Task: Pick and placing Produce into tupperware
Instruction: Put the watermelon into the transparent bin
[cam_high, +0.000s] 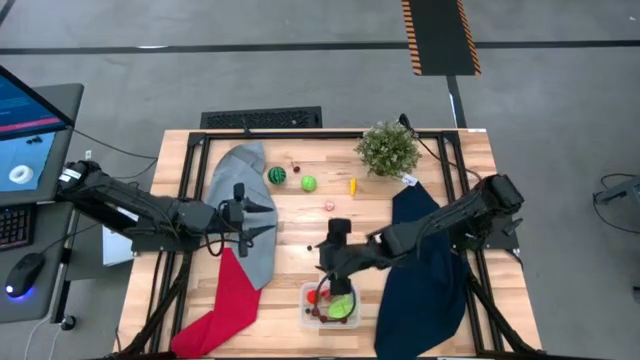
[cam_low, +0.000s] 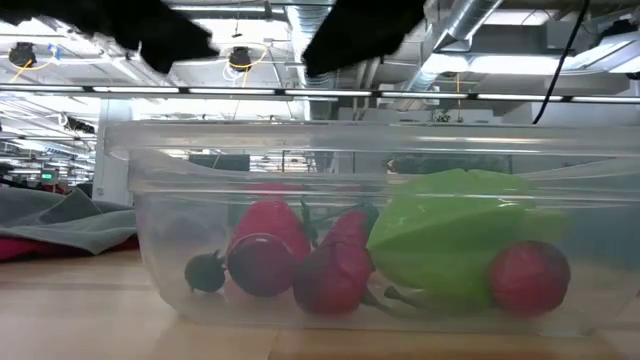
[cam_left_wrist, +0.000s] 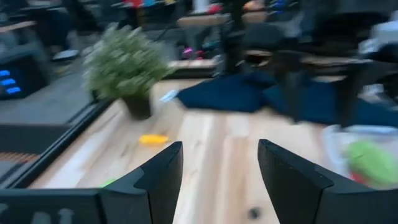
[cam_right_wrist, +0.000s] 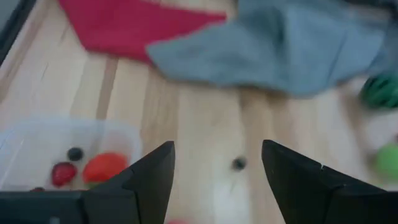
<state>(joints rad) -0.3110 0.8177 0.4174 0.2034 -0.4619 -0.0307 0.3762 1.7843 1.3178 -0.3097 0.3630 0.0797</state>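
Clear plastic tupperware (cam_high: 308, 296) sat at the table's (cam_high: 300, 250) near edge, long axis across it, holding red and green produce (cam_low: 330, 270). Right gripper (cam_high: 338, 283) hovered above, fingers apart, empty; left gripper (cam_high: 262, 229) likewise parted over the grey cloth (cam_high: 245, 170).

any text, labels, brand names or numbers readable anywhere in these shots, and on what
None can be read.
The monitor screen at the table's left shows graphics, too small to read.
The white tag by the potted plant is too small to tell any print.
The tupperware shows no label or embossed mark in the low view.
The striped floor mat carries only orange stripes, no words.
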